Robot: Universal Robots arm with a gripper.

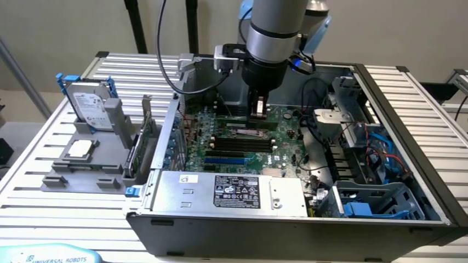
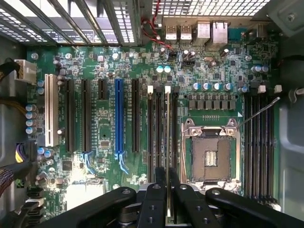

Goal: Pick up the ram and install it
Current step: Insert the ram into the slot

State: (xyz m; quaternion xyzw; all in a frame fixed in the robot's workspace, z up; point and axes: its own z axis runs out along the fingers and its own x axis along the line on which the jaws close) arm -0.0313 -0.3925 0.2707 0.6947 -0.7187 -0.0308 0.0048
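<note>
Black two-fingered gripper (image 2: 167, 190) clamps the thin green ram stick (image 2: 167, 142) edge-on; you keep it aligned over the black memory slot (image 2: 167, 118) (white latch open), lowering it.

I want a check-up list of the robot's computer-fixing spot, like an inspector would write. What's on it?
Surface: slatted metal table carrying an open computer case.
Job's things: the ram stands on edge between the gripper's fingers, over the memory slots beside the empty processor socket.
Clutter: grey holder on the exterior view's left, with a hard drive, a processor chip and an expansion card.
Grippers: gripper shut on the ram, low inside the case above the motherboard.
Cables: black cable looping to the wrist; red and blue wires inside the case.
Surroundings: plain wall, black stand poles behind.
</note>
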